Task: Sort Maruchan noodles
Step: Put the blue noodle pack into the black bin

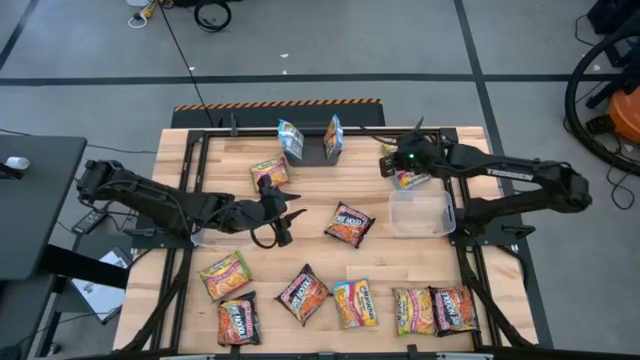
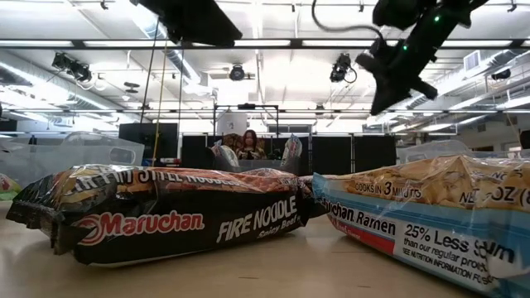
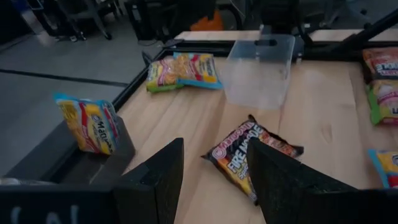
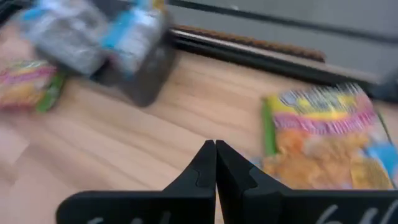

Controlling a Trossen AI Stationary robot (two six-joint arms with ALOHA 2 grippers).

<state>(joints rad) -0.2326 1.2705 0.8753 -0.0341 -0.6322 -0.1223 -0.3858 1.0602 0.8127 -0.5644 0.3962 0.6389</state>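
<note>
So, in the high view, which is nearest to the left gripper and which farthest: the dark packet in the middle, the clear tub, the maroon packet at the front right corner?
From the left gripper:
1. Dark packet, mid-table, beside it.
2. Clear tub, farther right.
3. Maroon packet, front right corner.

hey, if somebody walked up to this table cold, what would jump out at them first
Probably the Maruchan noodles scattered over the wooden table, most in a row along the near edge and two standing in the dark bin at the far edge. Next, the two dark arms: the left gripper open near the middle, the right gripper shut over a green-edged packet beside a clear tub.
</note>
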